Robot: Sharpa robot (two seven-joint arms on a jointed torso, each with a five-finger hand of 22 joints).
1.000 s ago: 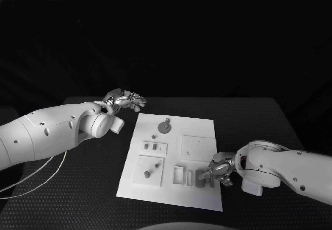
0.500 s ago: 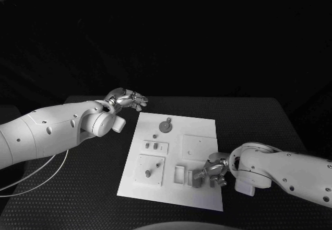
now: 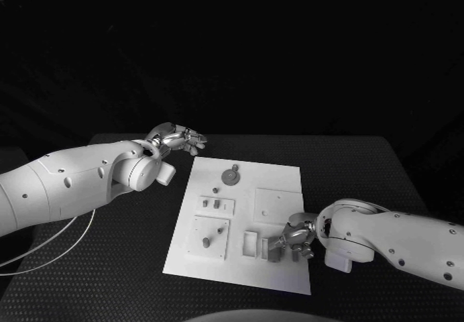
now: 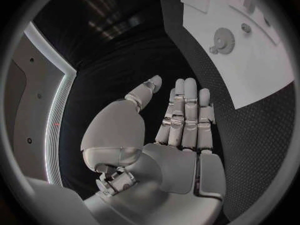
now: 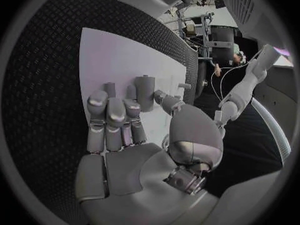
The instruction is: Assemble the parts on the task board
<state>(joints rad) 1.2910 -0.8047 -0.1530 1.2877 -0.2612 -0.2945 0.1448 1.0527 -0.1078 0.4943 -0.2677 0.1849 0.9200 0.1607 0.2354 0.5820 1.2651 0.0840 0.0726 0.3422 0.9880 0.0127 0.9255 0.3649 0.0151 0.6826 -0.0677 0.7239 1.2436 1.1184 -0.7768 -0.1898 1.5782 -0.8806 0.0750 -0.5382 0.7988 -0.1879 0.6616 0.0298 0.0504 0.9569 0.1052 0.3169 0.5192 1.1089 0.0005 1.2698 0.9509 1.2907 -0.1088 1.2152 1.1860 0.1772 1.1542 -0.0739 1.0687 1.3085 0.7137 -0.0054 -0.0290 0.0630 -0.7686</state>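
Head view: the right hand [image 3: 295, 238] is hovering low over the near right part of the task board [image 3: 280, 176], its fingers reaching toward upright grey parts [image 3: 275, 253] standing just by its fingertips. In the right wrist view the hand [image 5: 125, 135] is lying with fingers [image 5: 109, 117] extended side by side, holding nothing, a grey peg [image 5: 145, 92] standing just beyond the fingertips on the board [image 5: 106, 55]. Farther off, a round gear part [image 3: 230, 176] is lying on the board's far half. Beyond the board's far left corner, the left hand [image 3: 177, 140] is hanging above the table [image 3: 358, 161], released and empty, fingers [image 4: 187, 110] straight.
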